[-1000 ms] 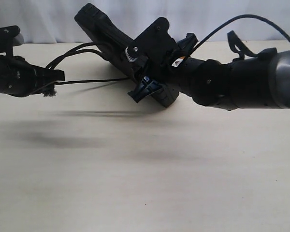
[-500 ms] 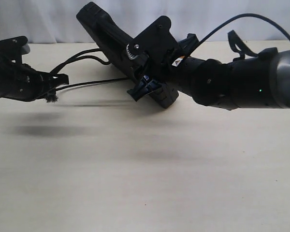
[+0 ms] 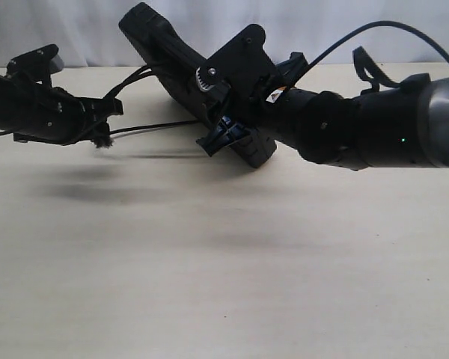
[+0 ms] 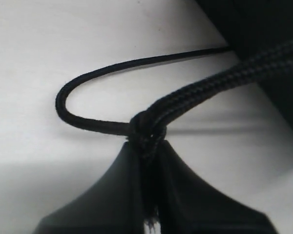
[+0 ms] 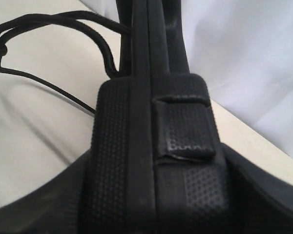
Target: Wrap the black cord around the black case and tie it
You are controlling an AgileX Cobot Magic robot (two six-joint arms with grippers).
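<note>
Cord pinched on one side, case clamped on the other

My left gripper [image 3: 111, 114] is closed tight on the matte, braided black cord [image 3: 157, 126], with the fuzzy knot [image 3: 101, 142] dangling under it. The pebbly black case [image 3: 156, 43] sits tilted at its 3 o'clock, squeezed in my right gripper [image 3: 228, 97]. Plenty of tabletop [image 3: 224, 284] toward 6 o'clock.

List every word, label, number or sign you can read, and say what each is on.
No text can be read.
On the right arm, a small sticker: too small to read.
On the black case and black cord: no lettering shows.
</note>
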